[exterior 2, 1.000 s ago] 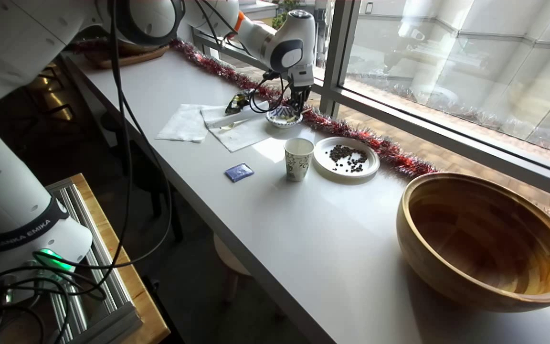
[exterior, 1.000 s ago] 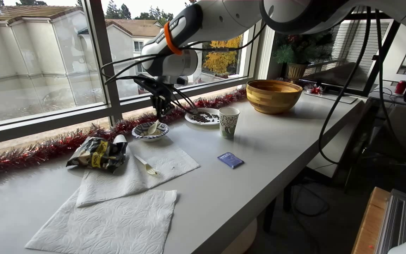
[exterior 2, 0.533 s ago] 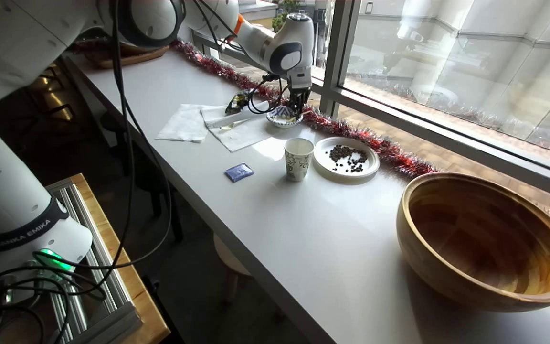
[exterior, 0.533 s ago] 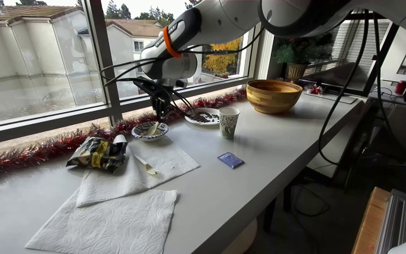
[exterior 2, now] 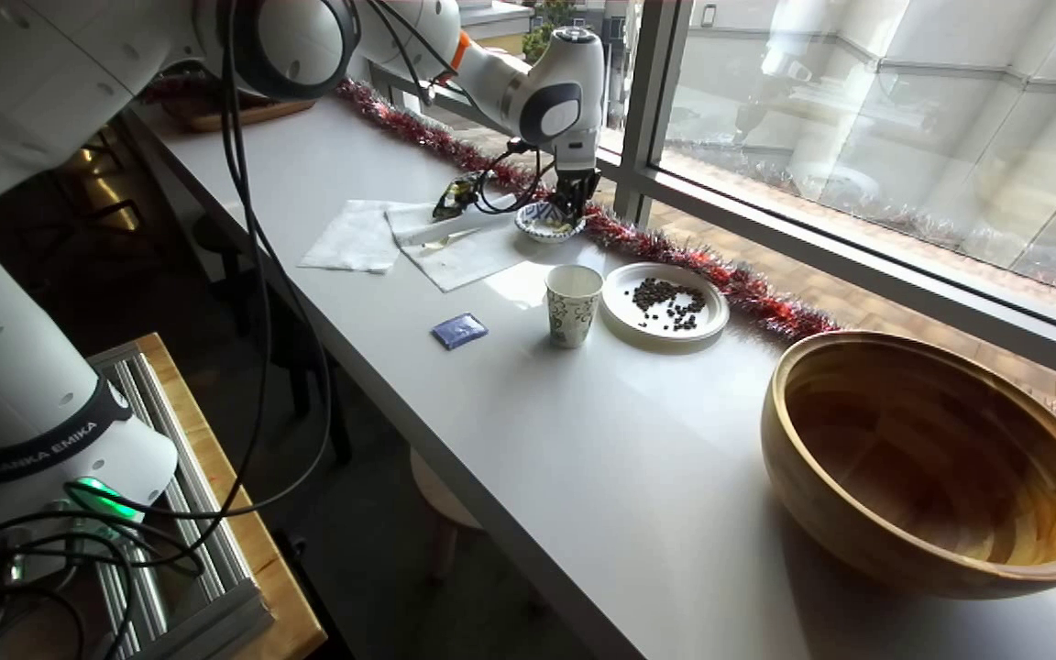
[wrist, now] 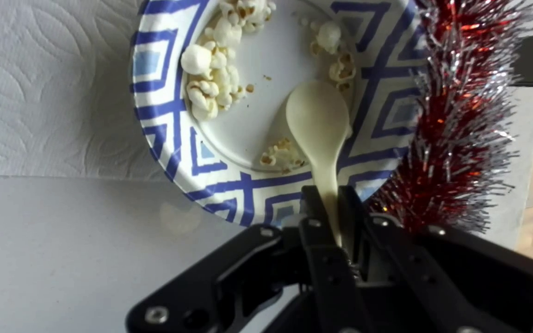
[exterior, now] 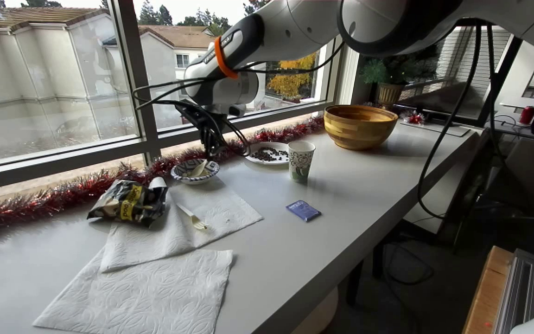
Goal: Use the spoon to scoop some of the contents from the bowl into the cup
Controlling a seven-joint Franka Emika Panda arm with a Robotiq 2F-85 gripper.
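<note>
My gripper [wrist: 326, 190] is shut on the handle of the pale spoon [wrist: 317, 115]. The spoon's head lies over the inside of the small patterned bowl [wrist: 285, 51]; no popcorn shows on it. Popcorn [wrist: 218, 69] lies mostly along the bowl's left side in the wrist view, with a few bits at the right and near the spoon. In both exterior views the gripper [exterior: 209, 157] is just above the bowl's rim [exterior: 200, 181]. The pale patterned cup [exterior: 301, 162] stands upright apart from the bowl; it also shows in an exterior view [exterior 2: 572, 312]. Its bottom inside is hidden.
A white plate [exterior 2: 621, 307] with dark beans is beside the cup. A large wooden bowl [exterior 2: 858, 513] stands beyond. Tinsel [wrist: 456, 138] runs beside the bowl along the window. A blue packet [exterior: 303, 210], snack bag [exterior: 129, 202], fork [exterior: 196, 221] and napkins [exterior: 146, 292] lie around.
The small bowl has slid slightly, leftward in an exterior view. The gripper has moved only a little and still holds the spoon. The cup has not moved.
</note>
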